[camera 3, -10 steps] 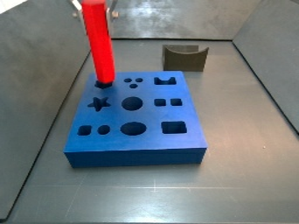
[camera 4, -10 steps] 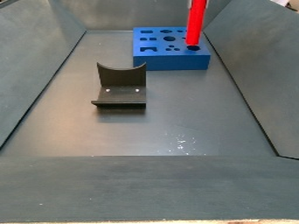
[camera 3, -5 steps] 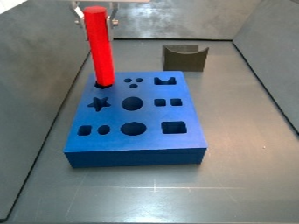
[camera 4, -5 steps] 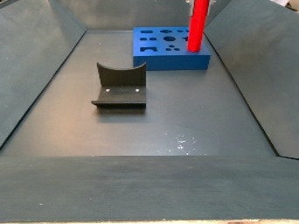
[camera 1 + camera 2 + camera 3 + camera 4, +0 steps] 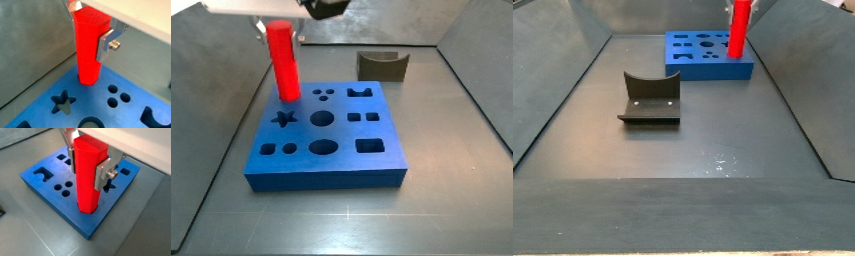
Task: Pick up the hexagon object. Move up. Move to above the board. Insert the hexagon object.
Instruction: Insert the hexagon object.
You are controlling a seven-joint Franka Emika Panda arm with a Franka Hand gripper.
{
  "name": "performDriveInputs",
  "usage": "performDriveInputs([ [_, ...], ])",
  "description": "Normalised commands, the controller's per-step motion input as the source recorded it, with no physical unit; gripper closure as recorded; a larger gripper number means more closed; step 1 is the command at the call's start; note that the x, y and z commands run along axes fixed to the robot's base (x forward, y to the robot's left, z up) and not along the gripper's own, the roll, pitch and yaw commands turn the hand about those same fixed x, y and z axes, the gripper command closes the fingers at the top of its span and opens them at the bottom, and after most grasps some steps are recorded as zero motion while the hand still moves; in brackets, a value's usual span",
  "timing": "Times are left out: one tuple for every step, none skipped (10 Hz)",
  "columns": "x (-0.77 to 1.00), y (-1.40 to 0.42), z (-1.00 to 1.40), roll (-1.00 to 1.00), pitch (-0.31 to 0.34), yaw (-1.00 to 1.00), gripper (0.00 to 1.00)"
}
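Hexagon object: tall, slim, bright red peg (image 5: 90,47) of smooth matt material with flat faceted sides; upright, lower end just entering a hole at a corner of the board. Same entry reads in a side view (image 5: 282,62).
Gripper: flat silver finger plates (image 5: 102,174) flank the upper part of the peg in both wrist views; gripper (image 5: 92,26) sits directly over that corner hole. One plate lies against a peg face, but whether the pads press it or stand just off cannot be told.
Step in hand: insertion. Judged only just begun, as the peg base is barely below the board's top surface.
Next move calls for: lowering the peg further into the hole, straight down so the peg is not dragged or tilted.
Board: large, thick, flat blue rectangular block (image 5: 50,193) with star, round, square and notched holes; it lies on the dark grey floor toward the far end of the tray in a side view (image 5: 700,55).
Fixture: dark L-shaped bracket on a base plate (image 5: 649,98), well apart from the board.
Risk: a slight lean of the peg could bind it on the way in.
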Motion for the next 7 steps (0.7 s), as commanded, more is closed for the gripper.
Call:
performDriveInputs([
  [0.02,0.09,-0.82,0.06,-0.07,-0.07,1.0],
  [0.09,0.02,-1.0,0.04,0.0,-0.19,1.0],
  [0.0,0.0,-0.59,0.0,-0.116,-0.1,1.0],
  [0.0,0.0,0.0,0.0,-0.01,0.0,1.0],
  [0.0,0.0,-0.63,0.1,-0.089,0.0,1.0],
  [0.05,0.0,-1.0,0.12,-0.017,0.0,1.0],
  [0.06,0.0,-1.0,0.09,-0.034,0.0,1.0],
])
